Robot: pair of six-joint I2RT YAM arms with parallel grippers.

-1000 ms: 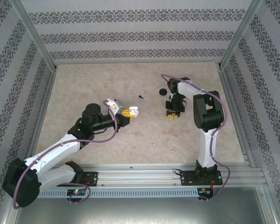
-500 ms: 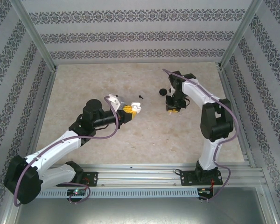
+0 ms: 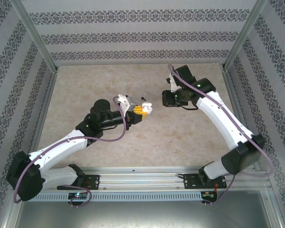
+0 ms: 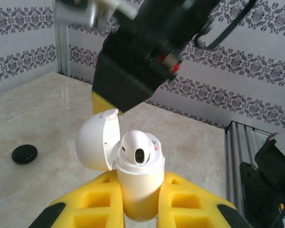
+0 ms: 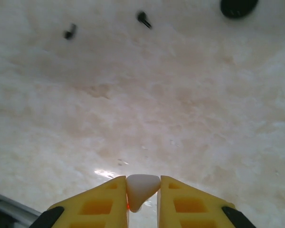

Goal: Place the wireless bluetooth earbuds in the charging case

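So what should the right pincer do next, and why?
Probably ease the right pincer in toward the open case, which the left pincer grips with its lid swung back. The right one is shut on a small white piece, likely an earbud, and hangs close to the case, where one white bud already sits.

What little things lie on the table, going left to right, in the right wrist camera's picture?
A tiny black piece → second tiny black piece → black round disc, cut off by the top edge.
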